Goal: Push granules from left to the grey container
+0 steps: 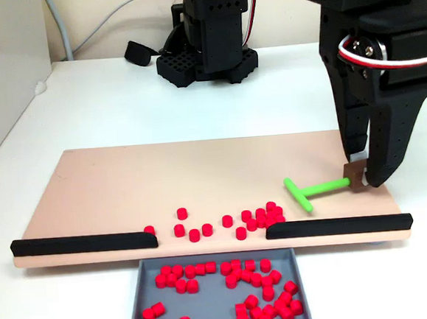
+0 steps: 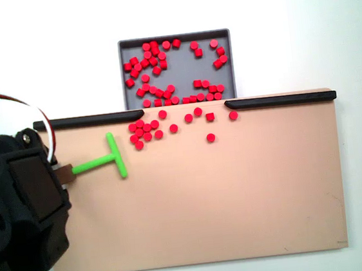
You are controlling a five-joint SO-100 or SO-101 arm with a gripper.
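Several red granules (image 1: pixel 261 216) lie loose on the tan board (image 1: pixel 163 178) near the gap between its two black strips; in the other fixed view this cluster of granules (image 2: pixel 143 130) sits just below the gap. Many more granules (image 1: pixel 237 276) fill the grey container (image 1: pixel 209 296), which also appears at the top as the grey container (image 2: pixel 183 67). My gripper (image 1: pixel 364 177) stands at the board's right end, shut on the brown end block of the green T-shaped pusher (image 1: pixel 319 188). From above, the gripper (image 2: pixel 62 175) is at the left, and the pusher (image 2: pixel 115 155) has its crossbar a short way from the granules.
Black strips (image 1: pixel 83 243) (image 1: pixel 337 226) line the board's edge on either side of the gap in front of the container. A black arm base (image 1: pixel 207 34) and cables stand at the back of the white table. The board (image 2: pixel 226 195) is bare over most of its area.
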